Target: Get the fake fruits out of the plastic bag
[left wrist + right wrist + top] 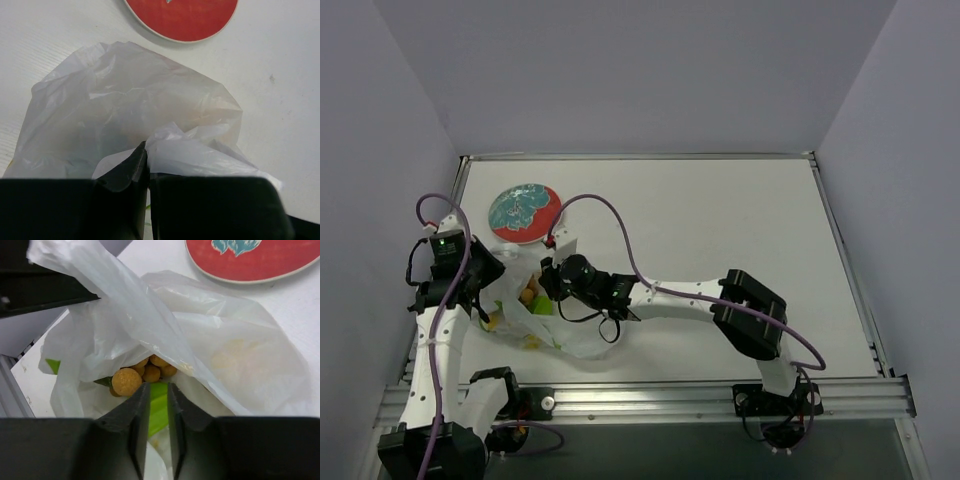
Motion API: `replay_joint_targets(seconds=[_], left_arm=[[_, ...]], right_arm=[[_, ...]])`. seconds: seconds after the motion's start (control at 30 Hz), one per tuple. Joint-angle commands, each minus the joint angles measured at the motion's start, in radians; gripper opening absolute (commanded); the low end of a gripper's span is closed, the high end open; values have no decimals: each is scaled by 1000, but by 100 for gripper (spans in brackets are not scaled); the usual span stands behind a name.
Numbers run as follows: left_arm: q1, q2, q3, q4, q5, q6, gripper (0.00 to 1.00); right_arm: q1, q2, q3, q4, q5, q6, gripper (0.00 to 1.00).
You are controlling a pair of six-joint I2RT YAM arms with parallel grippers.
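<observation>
The white table (pixel 720 220) carries the crumpled plastic bag (pixel 240 355), which lies straight ahead of both tools. Just past the bag is the red-and-teal plate (pixel 524 213). The left gripper (pixel 147 150) is clamped tight on a fold of the bag's film. A raised flap of film hangs across the bag's mouth in front of the right gripper (pixel 157 387), whose jaws stand a narrow slit apart. Just beyond its tips, inside the bag, sit the orange-yellow berries (pixel 142 372). A green leaf (pixel 159 405) shows in the slit, but I cannot tell whether it is pinched.
</observation>
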Motion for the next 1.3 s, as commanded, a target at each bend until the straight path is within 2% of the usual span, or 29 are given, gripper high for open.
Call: replay_joint_targets(seconds=[0.0,0.07,0.1,0.17,0.33,0.5,0.83,0.9,1.07,1.17,1.27], left_arm=[[2,17,11,21,42,-2,2],[5,20,16,24,36,-3,2],[11,20,16,27,38,-5,2],[18,17,13,30,38,-10,2],[19,8,8,30,33,-11,2],[28,9,2,44,53,-14,2],[33,14,3,50,61,-14,2],[35,15,3,50,62,-14,2],[36,20,0,47,58,-14,2],[36,15,-1,36,48,-14,2],[35,0,0,18,25,-19,2]], right_arm=[[-8,82,71,46,-23,51,20],[-8,94,72,81,-47,65,29],[-8,96,69,112,-55,74,37],[-9,110,69,124,-70,98,43],[-9,163,72,190,-159,183,47],[-12,183,36,302,-218,240,57],[-23,309,171,216,-238,212,63],[-26,315,173,221,-227,210,55],[-9,246,135,233,-155,132,19],[6,199,115,215,-63,69,8],[23,154,87,198,3,25,2]])
